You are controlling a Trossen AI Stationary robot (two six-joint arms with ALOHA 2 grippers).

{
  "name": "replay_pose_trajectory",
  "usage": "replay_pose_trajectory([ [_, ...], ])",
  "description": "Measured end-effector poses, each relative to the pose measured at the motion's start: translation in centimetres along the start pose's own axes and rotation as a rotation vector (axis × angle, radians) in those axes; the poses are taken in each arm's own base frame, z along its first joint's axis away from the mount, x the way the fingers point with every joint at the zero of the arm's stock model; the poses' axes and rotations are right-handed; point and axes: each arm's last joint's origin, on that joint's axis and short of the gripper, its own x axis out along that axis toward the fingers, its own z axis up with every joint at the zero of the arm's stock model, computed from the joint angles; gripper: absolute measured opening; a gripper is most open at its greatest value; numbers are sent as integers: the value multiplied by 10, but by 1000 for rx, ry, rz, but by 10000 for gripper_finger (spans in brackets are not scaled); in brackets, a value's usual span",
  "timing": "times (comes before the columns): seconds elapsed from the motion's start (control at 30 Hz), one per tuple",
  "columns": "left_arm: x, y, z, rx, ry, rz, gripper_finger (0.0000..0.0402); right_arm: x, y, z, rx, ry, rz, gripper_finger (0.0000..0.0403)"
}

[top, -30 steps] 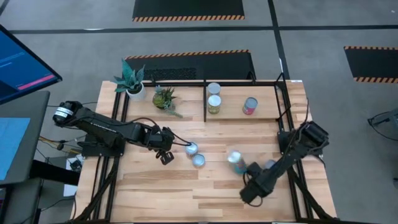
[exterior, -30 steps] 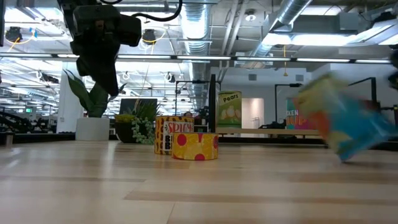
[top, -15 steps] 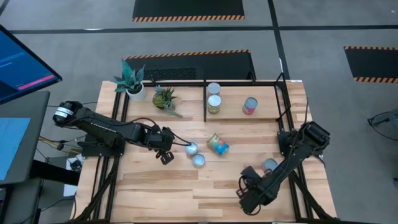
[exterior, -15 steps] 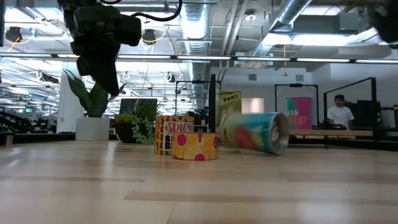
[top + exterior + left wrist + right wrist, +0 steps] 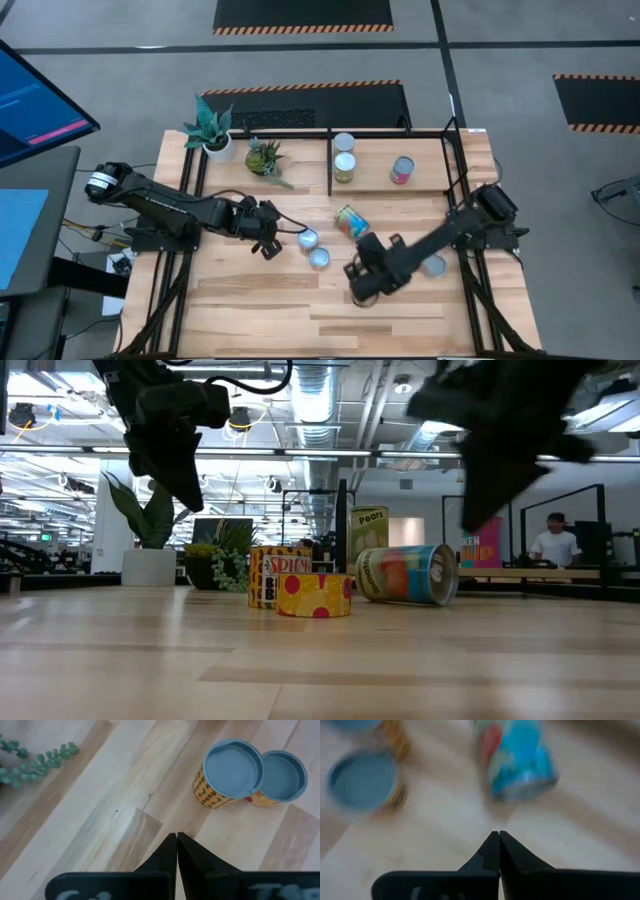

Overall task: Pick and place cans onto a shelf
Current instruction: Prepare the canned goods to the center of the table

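Inside the shelf [image 5: 448, 160] stand three cans [image 5: 344, 167], while a light blue can [image 5: 351, 222] lies toppled on the surface [image 5: 250, 300] near the right pincer [image 5: 358, 285], fingers pressed together, empty.

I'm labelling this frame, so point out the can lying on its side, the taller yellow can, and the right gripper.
Tipped can [image 5: 405, 574]: low view, middle of its label.
Taller yellow can [image 5: 234, 768]: left wrist view, its blue-grey top.
Right gripper [image 5: 498, 849]: right wrist view, where the shut fingers meet.
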Motion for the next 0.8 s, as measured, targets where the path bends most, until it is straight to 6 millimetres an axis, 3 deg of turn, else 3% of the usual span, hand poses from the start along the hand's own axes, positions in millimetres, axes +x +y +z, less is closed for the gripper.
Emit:
replay_pose_trajectory([
  [0.17, -1, -2, -2, 12, -5, 1, 0, 23, -12, 33, -30, -34, -116, 7],
  [0.33, -1, -2, -2, 18, -5, 0, 0, 41, -11, 60, -98, -41, -91, 15],
  [0.47, -1, -2, -2, 18, -4, 1, 0, 54, -27, 76, -114, -43, -196, 15],
  [0.63, -1, -2, -2, 19, -1, -3, 0, 81, -49, 81, -102, 11, -288, 5],
  [0.8, -1, -2, -2, 41, -1, -3, 0, 96, -44, 71, -182, 117, -137, 14],
])
